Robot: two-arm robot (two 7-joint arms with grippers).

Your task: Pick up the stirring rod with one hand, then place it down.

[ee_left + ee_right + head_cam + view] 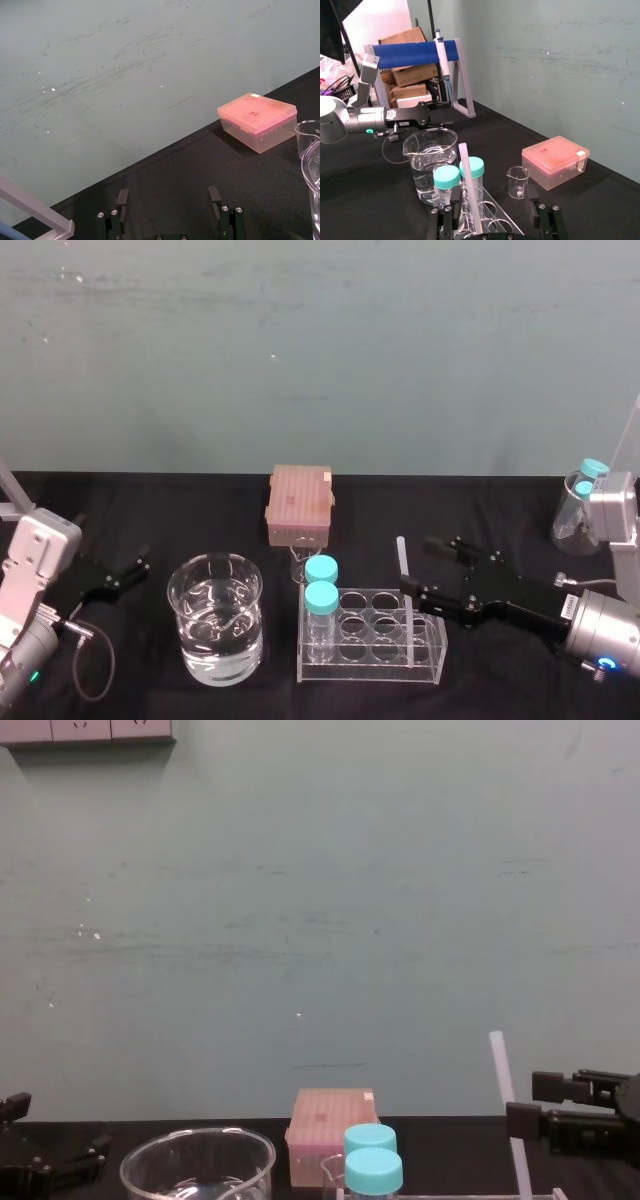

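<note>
The stirring rod [404,570] is a thin whitish stick standing tilted in the right end of the clear tube rack [385,664]. My right gripper [428,569] reaches in from the right at rod height. Its jaws stand open on either side of the rod, and neither finger touches it. In the right wrist view the rod [469,189] rises between the spread fingers [534,199], nearer one of them. The chest view shows the rod [504,1098] just left of the right gripper [538,1104]. My left gripper [122,576] rests idle and open on the table at the far left.
A beaker of water [215,618] stands left of the rack, which also holds two blue-capped tubes [321,586]. Behind the rack are a small empty beaker [518,181] and a pink tip box [298,502]. An open glass vessel holding blue-capped tubes [577,506] is at the far right.
</note>
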